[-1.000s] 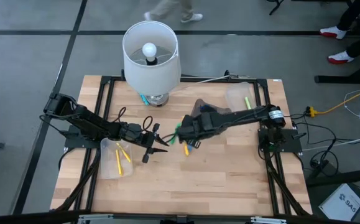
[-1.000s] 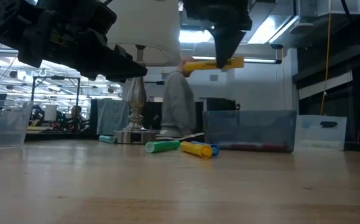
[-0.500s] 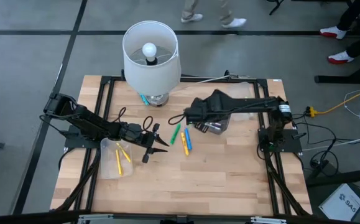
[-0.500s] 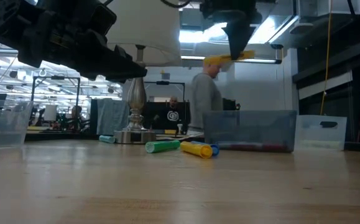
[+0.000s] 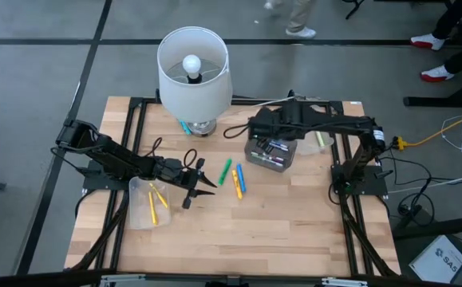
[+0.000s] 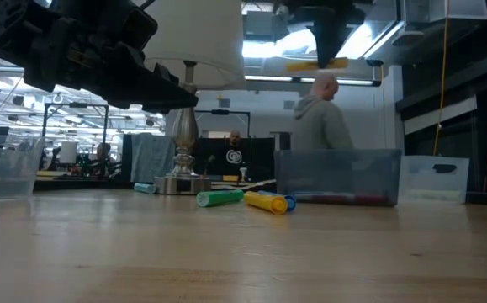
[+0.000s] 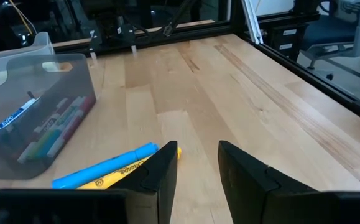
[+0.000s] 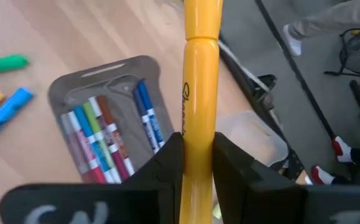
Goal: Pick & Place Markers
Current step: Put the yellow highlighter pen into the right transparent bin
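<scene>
The jaws of the right gripper (image 8: 197, 163) are closed narrowly on a yellow marker (image 8: 199, 93), which is clamped crosswise between the two dark fingers (image 8: 167, 163) and projects well beyond them. In the low view this marker (image 6: 317, 64) is carried level and high above the table. In the high view the right gripper (image 5: 264, 127) is seen over the grey bin (image 5: 272, 157), in which a row of markers (image 8: 102, 146) in blue, green, red and pink is laid side by side. Just beside that bin a clear bin (image 5: 310, 127) is placed, with one yellow-green marker (image 5: 321, 139) visible inside. The jaws of the left gripper (image 7: 198, 163) are parted by a moderate gap, and nothing is held between them; the gripper is poised over the wooden table (image 5: 286, 231) near its centre. Three loose markers are left on the table between the two grippers: a green marker (image 5: 225, 171), a blue marker (image 5: 241, 178) and a yellow one (image 5: 235, 187), the last two touching. More yellow markers (image 5: 158, 196) are contained in a clear bin (image 5: 144, 209) under the left arm. A lamp (image 5: 194, 72) is stood at the far edge, with a teal marker (image 6: 145, 188) at its base. A person (image 6: 320, 118) is seen beyond the table.
</scene>
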